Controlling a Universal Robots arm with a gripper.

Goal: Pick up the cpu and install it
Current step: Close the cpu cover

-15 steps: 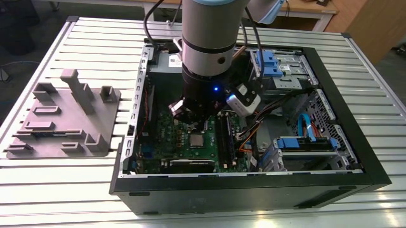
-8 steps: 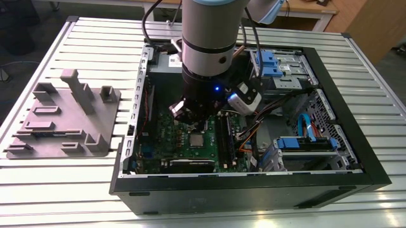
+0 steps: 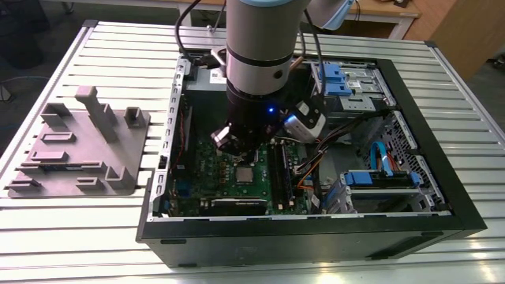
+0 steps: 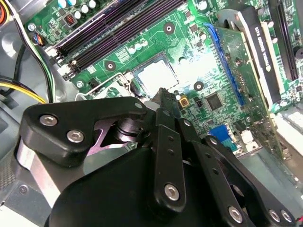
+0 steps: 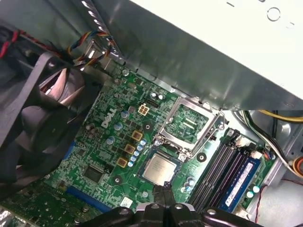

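On the exterior view's left, the grey fixture plate (image 3: 79,148) lay on the slatted table (image 3: 47,231). Right of it, inside the open computer case (image 3: 316,236), the cpu (image 3: 245,174), a small silvery square, sat flat in the motherboard (image 3: 207,177) socket. Just above it hung the gripper (image 5: 163,195), its fingers pinched together and holding nothing, with the socket lid (image 5: 187,124) flipped open.

Overhead exterior; close wrist views, motherboard (image 5: 123,142)

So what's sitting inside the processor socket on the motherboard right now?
The cpu lies flat in the socket, silvery top up, with the hinged retention frame swung open beside it. The contacts beneath the chip are covered.
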